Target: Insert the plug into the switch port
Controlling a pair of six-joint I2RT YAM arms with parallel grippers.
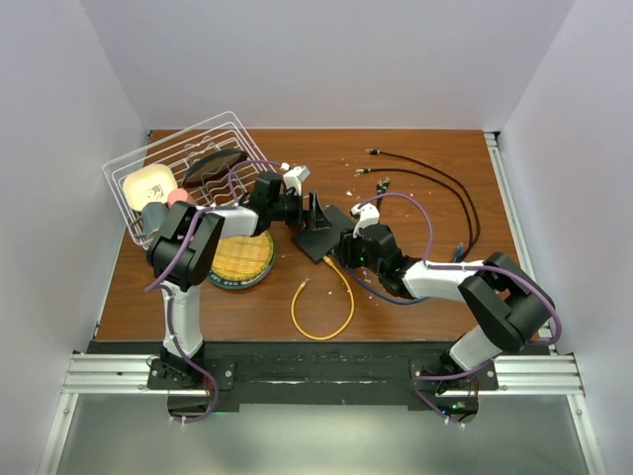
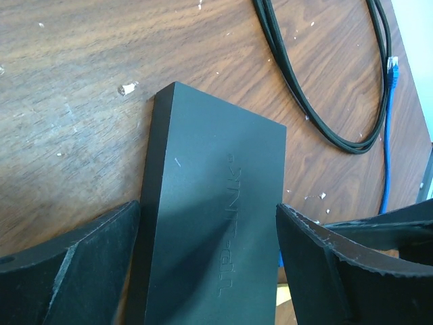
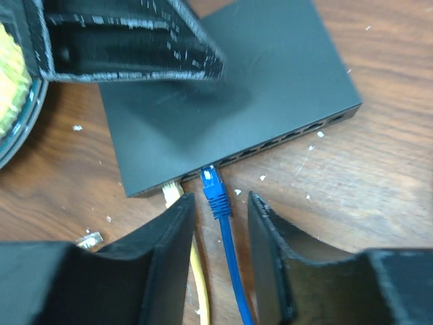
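Blue plug (image 3: 212, 184), a small moulded plastic connector on a thin blue cable (image 3: 233, 271), sits with its nose in a port on the front edge of the flat black rectangular switch (image 3: 284, 74). It is just ahead of the right gripper (image 3: 220, 206) and centred in the gap between its jaws. Those jaws stand apart, one on each side of the blue plug and its cable, touching neither; how deep the plug has gone into the port cannot be told. Just outside one jaw's tip, a yellow plug (image 3: 172, 191) on a yellow cable (image 3: 201, 291) occupies the neighbouring port toward the switch's corner, and the other ports line the edge beyond the opposite jaw. The left gripper (image 2: 208, 211) straddles the switch across its narrow width. Its jaws are open around the case, each inner face turned to one long side, with the embossed lettering on the lid lying between them. Past those jaws, on the brown wooden surface (image 2: 67, 101), a pair of thin black cables (image 2: 318, 101) curves away, well apart from the switch, and pale crumbs dot the wood. In the overhead view the two grippers meet at the switch from opposite sides.
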